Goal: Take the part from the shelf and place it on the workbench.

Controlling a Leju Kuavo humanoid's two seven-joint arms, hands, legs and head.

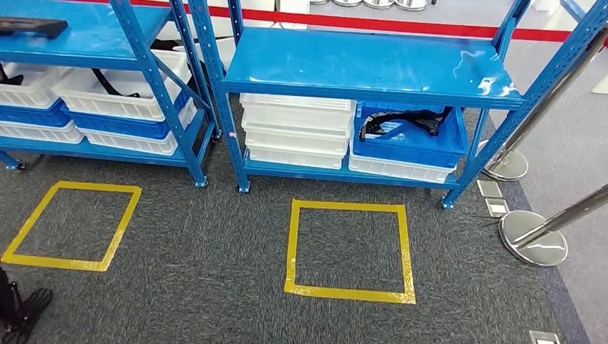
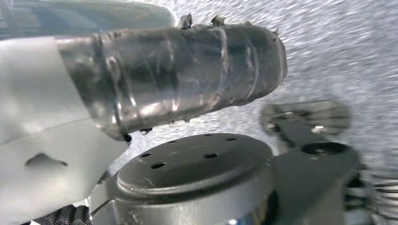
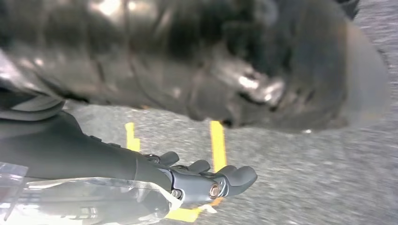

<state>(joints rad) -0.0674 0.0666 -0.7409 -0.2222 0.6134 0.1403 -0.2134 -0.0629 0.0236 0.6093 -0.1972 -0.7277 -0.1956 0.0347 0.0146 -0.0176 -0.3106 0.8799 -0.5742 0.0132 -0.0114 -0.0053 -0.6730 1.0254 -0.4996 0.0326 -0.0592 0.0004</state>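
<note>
A black part (image 1: 401, 123) lies in the blue bin (image 1: 409, 147) under the shelf (image 1: 366, 64). Right hand (image 3: 206, 180) hangs empty, fingers (image 3: 234, 176) loosely apart; left fingers unclear.

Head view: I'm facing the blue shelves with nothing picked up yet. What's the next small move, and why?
Probably step forward into the yellow tape square before the right shelf. The dark part lies in the blue bin on its lower level, beyond that square. The right hand hangs over carpet holding nothing, so close the distance before reaching.
</note>
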